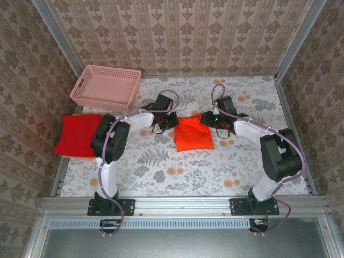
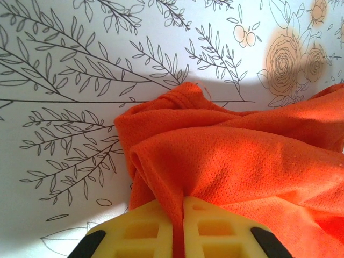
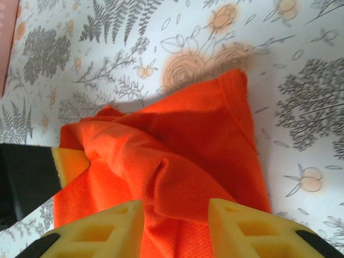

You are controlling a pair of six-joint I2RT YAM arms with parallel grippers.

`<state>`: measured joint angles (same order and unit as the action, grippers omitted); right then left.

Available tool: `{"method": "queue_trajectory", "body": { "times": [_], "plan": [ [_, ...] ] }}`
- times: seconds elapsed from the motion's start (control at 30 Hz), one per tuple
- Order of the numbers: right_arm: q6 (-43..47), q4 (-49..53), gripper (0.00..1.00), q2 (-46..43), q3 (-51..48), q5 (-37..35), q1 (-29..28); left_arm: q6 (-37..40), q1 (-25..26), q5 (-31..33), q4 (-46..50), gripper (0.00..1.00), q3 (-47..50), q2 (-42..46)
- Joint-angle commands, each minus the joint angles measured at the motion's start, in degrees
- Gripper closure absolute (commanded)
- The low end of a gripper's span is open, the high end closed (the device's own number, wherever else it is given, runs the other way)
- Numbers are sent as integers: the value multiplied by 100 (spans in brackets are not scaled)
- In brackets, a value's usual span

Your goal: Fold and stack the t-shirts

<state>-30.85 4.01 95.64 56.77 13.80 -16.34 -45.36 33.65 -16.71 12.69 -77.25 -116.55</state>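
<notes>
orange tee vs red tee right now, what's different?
Place: the orange t-shirt lies in the middle of the table; the red t-shirt sits at its left edge. Shape: orange is bunched along its far edge, red is a flat folded square. Contact: the left gripper pinches orange and the right gripper hovers open above it; red is untouched. Both are plain cloth.

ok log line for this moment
left gripper shut on orange t-shirt | right gripper open, hovering above it | red t-shirt folded, far left
</notes>
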Motion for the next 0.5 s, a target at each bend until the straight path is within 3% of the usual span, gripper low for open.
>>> {"method": "queue_trajectory", "body": {
  "times": [0.0,0.07,0.17,0.33,0.47],
  "plan": [
    [-159,-204,62,180,48,220,-25,18,-10,-117,155,90,-141,-156],
    [-170,-131,64,383,204,231,-19,34,-11,-144,163,90,-145,-165],
    [-161,-35,83,597,396,69,-14,81,-11,-157,164,90,-149,-172],
    [-25,196,97,709,685,-317,26,156,-16,-141,204,92,-132,-150],
    [-87,204,100,633,722,-596,110,166,-32,-131,208,93,-88,-142]
  ]
}}
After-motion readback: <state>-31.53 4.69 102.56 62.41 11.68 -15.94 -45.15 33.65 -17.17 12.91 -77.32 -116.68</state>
